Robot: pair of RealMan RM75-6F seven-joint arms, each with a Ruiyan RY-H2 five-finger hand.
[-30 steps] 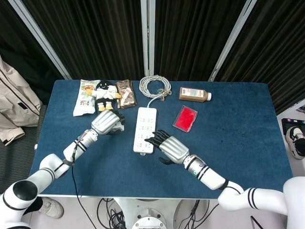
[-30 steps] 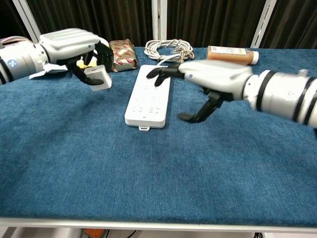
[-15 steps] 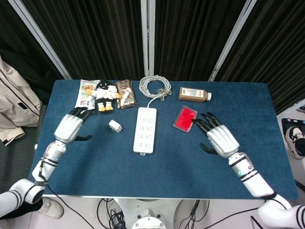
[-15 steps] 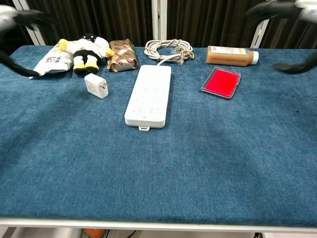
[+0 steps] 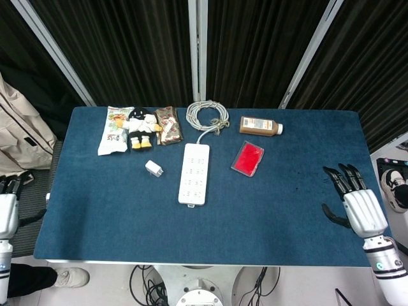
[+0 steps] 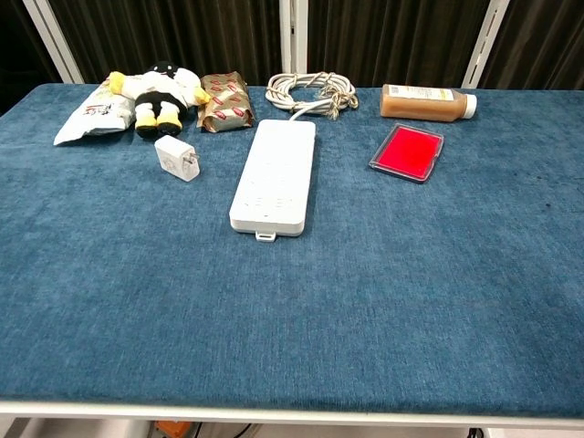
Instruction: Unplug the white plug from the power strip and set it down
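The right hand [image 5: 360, 207] hovers above the table's right part, well apart from everything on it, its dark fingers [image 5: 338, 178] spread apart and holding nothing. The left hand [image 5: 7, 207] shows only at the far left border of the head view, beyond the table's left edge; it holds nothing that can be seen, but whether its fingers are spread or curled cannot be told. Neither hand appears in the chest view. The white plug [image 5: 153, 168] lies free on the blue table [image 5: 95, 204], just beside the left long side of the white power strip [image 5: 194, 173] and not touching it, with its prongs pointing toward the strip. It sits well apart from both hands, nearer the left one. The power strip lies lengthwise at the table's middle, its sockets bare, and its cord runs from the far end into a coiled cable [image 5: 208, 115] behind it. Left of the coil, behind the plug, rest a brown snack packet [image 5: 168, 124], a black and white plush toy [image 5: 141, 125] and a pale snack bag [image 5: 114, 129]. To the right of the strip lies a flat red case [image 5: 247, 158], and behind that a brown bottle [image 5: 260, 125] on its side.
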